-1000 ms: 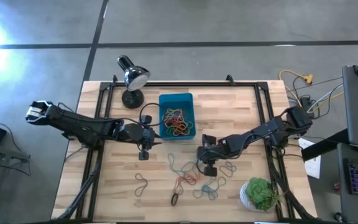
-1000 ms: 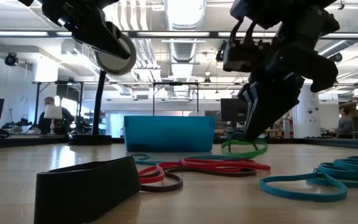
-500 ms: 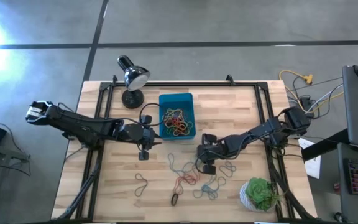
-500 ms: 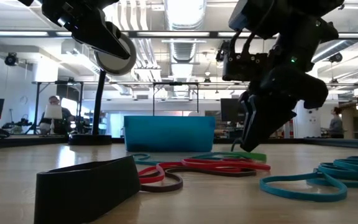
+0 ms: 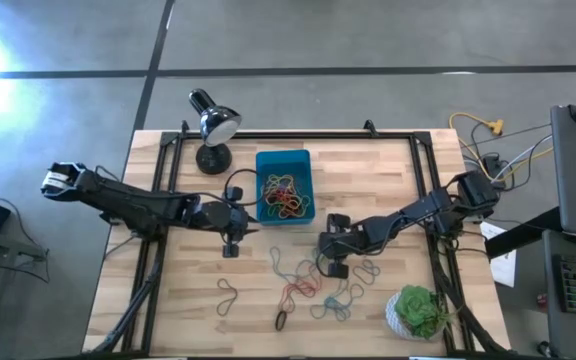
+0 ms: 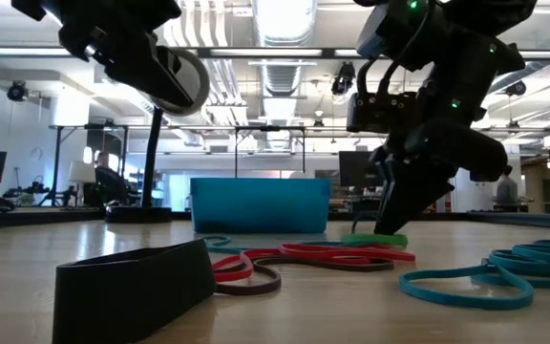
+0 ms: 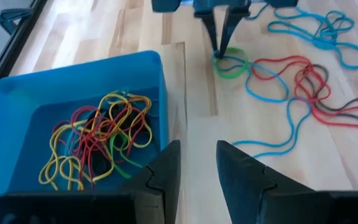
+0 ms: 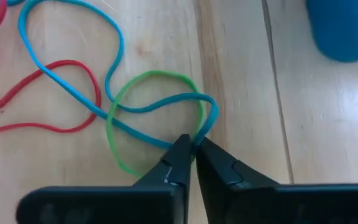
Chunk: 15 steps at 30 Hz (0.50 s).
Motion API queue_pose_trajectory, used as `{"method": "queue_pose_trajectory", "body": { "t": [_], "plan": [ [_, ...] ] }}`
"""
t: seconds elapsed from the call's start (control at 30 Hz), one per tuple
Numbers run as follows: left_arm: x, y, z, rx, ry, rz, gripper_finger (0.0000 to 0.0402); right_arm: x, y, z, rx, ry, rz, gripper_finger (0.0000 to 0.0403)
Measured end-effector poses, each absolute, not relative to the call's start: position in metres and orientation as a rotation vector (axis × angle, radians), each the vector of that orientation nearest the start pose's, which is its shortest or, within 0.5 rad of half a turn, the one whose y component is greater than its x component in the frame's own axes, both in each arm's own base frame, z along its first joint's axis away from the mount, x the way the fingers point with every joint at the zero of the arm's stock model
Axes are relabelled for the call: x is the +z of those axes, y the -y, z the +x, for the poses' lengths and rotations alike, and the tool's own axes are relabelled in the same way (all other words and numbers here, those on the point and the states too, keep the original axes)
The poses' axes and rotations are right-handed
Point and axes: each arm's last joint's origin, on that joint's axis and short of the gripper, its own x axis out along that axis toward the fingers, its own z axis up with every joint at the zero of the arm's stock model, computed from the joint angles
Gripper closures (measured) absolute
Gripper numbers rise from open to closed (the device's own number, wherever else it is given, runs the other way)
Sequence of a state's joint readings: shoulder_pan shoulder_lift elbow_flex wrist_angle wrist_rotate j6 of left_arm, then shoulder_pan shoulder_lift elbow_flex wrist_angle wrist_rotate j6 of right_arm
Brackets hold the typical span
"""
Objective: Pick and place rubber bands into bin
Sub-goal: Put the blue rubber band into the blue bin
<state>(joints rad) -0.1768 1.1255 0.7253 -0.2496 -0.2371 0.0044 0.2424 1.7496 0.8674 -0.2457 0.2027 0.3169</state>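
Right wrist view: the right end effector (image 8: 191, 149) pinched shut on a thin green rubber loop (image 8: 120, 99); the teal-blue plastic bin (image 8: 347, 28) lay ahead.

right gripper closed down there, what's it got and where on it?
The right gripper is shut on the green rubber band's rim, where a blue band crosses it. The left gripper holds nothing.

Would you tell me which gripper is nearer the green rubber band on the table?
Right. The right gripper is pinched shut at the green rubber band; the left gripper hangs beside the bin.
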Motion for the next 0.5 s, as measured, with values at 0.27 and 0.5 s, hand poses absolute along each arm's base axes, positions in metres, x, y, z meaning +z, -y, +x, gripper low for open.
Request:
{"method": "queue_pose_trajectory", "body": {
  "t": [0.27, 0.5],
  "plan": [
    [0.241, 0.034, 0.229, 0.067, -0.633, 0.115, 0.0314, 0.130, -0.069, 0.307, -0.125, -1.053, 0.006, 0.0394],
    [0.241, 0.034, 0.229, 0.067, -0.632, 0.115, 0.0314, 0.143, -0.073, 0.316, -0.093, -1.012, -0.006, 0.0394]
  ]
}}
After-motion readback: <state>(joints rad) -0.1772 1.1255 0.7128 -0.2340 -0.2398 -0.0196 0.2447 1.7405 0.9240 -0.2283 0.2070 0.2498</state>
